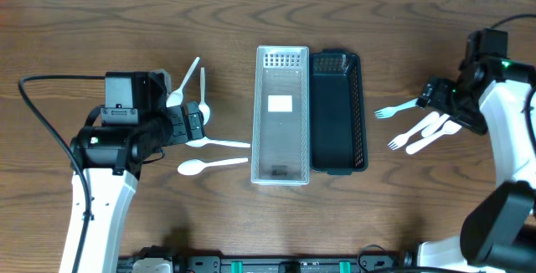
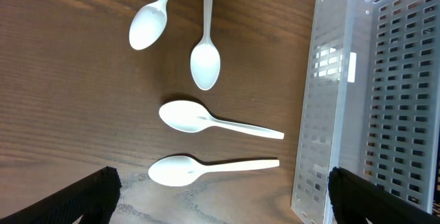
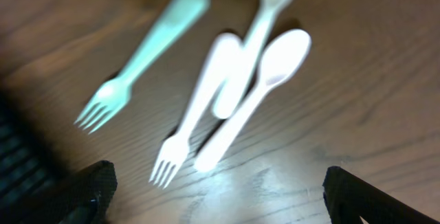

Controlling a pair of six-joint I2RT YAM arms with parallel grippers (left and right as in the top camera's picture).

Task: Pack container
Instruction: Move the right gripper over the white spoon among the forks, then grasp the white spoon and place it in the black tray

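White plastic spoons (image 2: 185,116), four, lie loose left of the clear perforated container (image 1: 281,115) mid-surface. Black basket (image 1: 338,111) touches the container's right side. Left hand (image 1: 193,122) hangs over the spoons, spread wide, empty. Forks (image 3: 175,152) near right edge, blurred. Right hand (image 1: 431,95) above them, wide, empty.

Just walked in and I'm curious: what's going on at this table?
A robot is set to pack plastic cutlery into bins. Its left claw hangs open over four white spoons; its right claw hangs open over a few forks. Neither holds anything, and the clear bin and black bin between them look empty.
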